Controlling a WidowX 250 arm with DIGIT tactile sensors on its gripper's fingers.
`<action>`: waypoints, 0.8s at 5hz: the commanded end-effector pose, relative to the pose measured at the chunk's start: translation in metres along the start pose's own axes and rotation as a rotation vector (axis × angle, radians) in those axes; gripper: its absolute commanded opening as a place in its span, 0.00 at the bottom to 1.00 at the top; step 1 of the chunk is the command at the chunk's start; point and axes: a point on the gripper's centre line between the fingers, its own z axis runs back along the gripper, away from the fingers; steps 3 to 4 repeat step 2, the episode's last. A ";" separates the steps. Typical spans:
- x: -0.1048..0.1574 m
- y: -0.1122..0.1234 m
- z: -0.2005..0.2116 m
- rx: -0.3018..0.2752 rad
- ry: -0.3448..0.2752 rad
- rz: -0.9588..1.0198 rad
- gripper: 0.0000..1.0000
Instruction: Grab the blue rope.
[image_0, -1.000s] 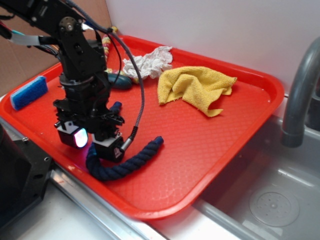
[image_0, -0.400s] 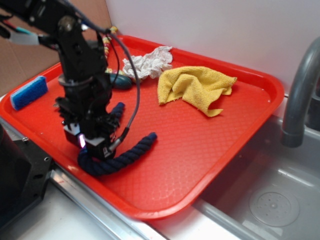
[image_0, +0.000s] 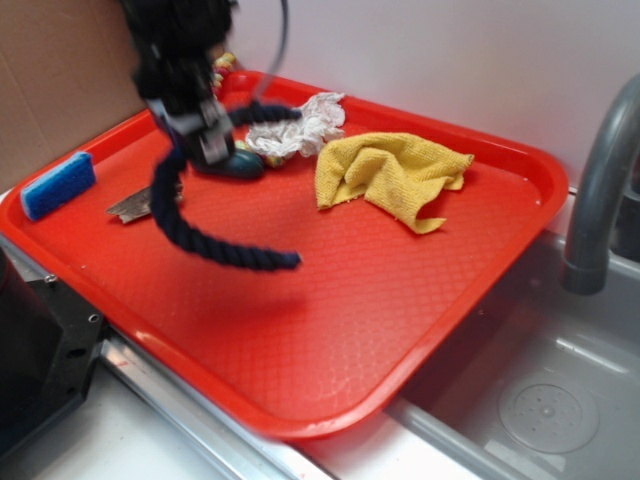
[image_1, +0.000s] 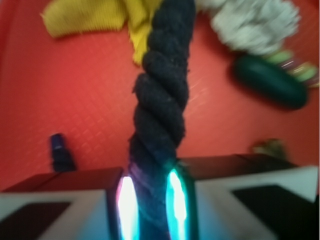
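The blue rope (image_0: 190, 230), thick, dark navy and twisted, hangs in the air above the red tray (image_0: 400, 300). Its lower end curls out over the tray's middle, and its other end sticks out toward the white rag. My gripper (image_0: 195, 125) is raised near the tray's back left and is shut on the rope. In the wrist view the blue rope (image_1: 162, 105) runs up from between the two glowing pads (image_1: 127, 205), squeezed by my gripper (image_1: 150, 205).
A yellow cloth (image_0: 395, 175) and a white rag (image_0: 300, 125) lie at the back of the tray. A dark green object (image_0: 235, 162) sits beside a braided rope. A bright blue sponge (image_0: 57, 185) lies at the left edge. A sink and grey faucet (image_0: 600, 190) are on the right.
My gripper has risen from the tray's front left and moved back, carrying the blue rope up off the tray. The rope now dangles instead of lying flat.
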 end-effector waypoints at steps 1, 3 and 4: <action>-0.015 -0.003 0.114 0.086 -0.099 0.068 0.00; -0.021 -0.006 0.157 0.117 -0.084 0.101 0.00; -0.021 -0.006 0.157 0.117 -0.084 0.101 0.00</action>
